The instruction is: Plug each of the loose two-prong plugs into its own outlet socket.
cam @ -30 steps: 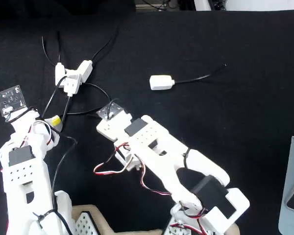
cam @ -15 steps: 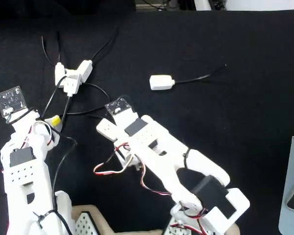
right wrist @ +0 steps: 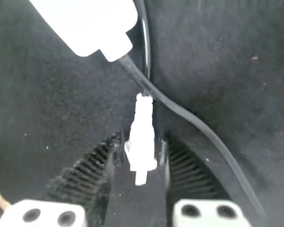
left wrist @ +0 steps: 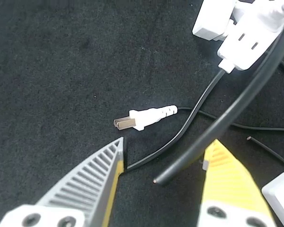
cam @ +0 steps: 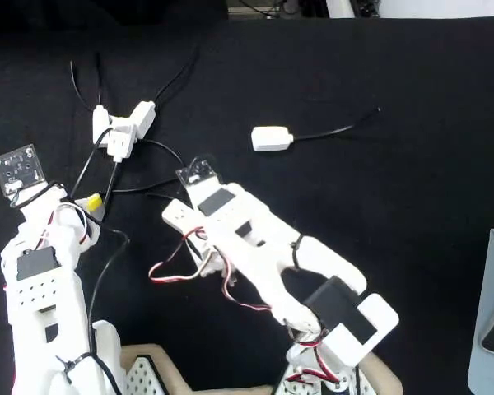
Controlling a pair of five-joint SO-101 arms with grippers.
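Observation:
A white two-prong plug (right wrist: 142, 135) lies on the black cloth between the dark fingers of my right gripper (right wrist: 143, 142). The gripper is open, with a narrow gap on each side of the plug. Its cable runs on to a white outlet block (right wrist: 85, 23). My left gripper (left wrist: 166, 144) is open above a second white plug (left wrist: 149, 117), and a black cable (left wrist: 227, 118) crosses between its fingers. White outlet sockets (left wrist: 246, 28) lie just beyond. From above, the right gripper (cam: 193, 177) points almost straight down and the left gripper (cam: 86, 206) points at the outlet cluster (cam: 119, 127).
Another white outlet block (cam: 272, 138) with a thin cable lies apart at mid table. Black cables (cam: 152, 148) loop around the cluster. A grey bin (cam: 492, 329) stands at the right edge. The cloth on the right is bare.
The right arm has turned its gripper in place. The left arm has barely moved.

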